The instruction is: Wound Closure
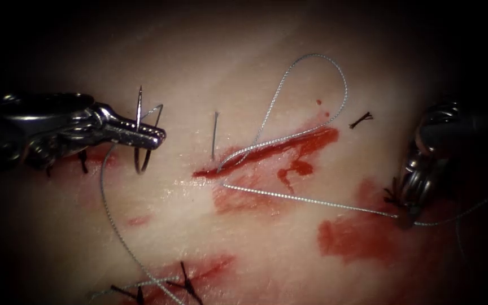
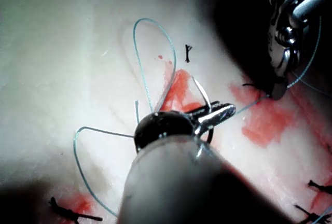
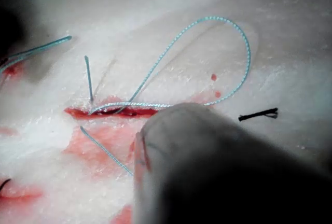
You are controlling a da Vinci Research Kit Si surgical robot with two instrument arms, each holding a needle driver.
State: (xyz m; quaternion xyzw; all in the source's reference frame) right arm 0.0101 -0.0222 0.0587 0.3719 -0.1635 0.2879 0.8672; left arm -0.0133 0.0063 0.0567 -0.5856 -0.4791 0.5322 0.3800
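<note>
Across the endoscope view lies the pale, glistening pork-belly tissue [image 1: 244,73], its narrow red cut [image 1: 266,151] running at a slant through the middle, with smears of red fluid [image 1: 357,234] below and to the right of it. At the left, well apart from the cut, the left arm's steel claw [image 1: 152,134] is pressed together on the thin curved steel needle [image 1: 138,121], pinching it near the middle of its curve; the needle stands clear of the tissue, its point upward. At the right, the right arm's claw [image 1: 409,217] points down and pinches the fine grey braided thread [image 1: 312,200], which runs leftward to the cut, rises in a tall loop above it, and trails from the needle down the left side. A short upright thread end [image 1: 214,133] stands just above the cut, near its left end. Small dark cut thread ends [image 1: 361,119] lie to the right of the loop.
</note>
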